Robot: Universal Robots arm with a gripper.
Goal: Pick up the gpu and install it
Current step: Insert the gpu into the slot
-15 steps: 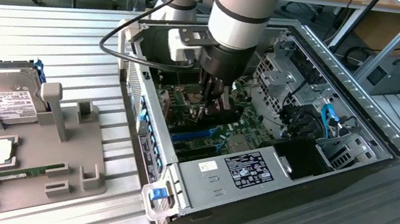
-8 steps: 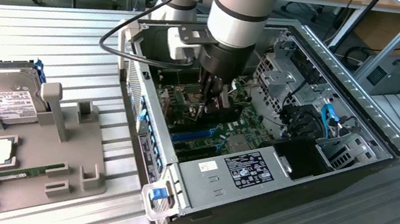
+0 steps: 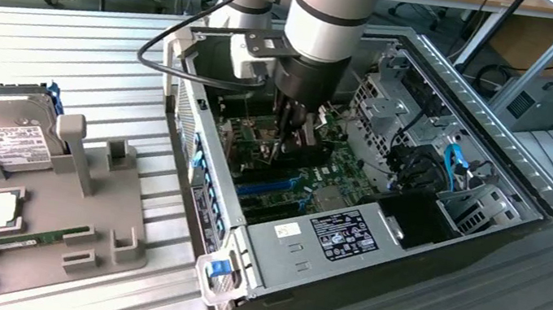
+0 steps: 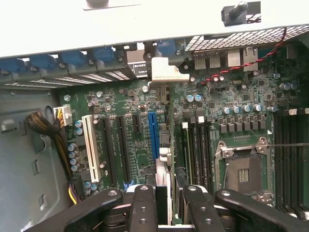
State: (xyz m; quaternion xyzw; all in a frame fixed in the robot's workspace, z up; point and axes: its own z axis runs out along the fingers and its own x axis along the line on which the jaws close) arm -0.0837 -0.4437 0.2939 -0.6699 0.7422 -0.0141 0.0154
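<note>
Black gpu [image 4: 163,193] stands edge-on in the hand [image 4: 166,205] above blue slot [image 4: 153,135].

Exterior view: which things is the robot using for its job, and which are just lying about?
For the job: gripper, gpu it grips, open computer case, motherboard.
Lying about, on the exterior view's left: hard drive, memory stick, grey holder.

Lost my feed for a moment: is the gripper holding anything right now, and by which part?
Yes. The gripper holds the gpu edge-on by its upper edge, over the motherboard inside the computer case.
</note>
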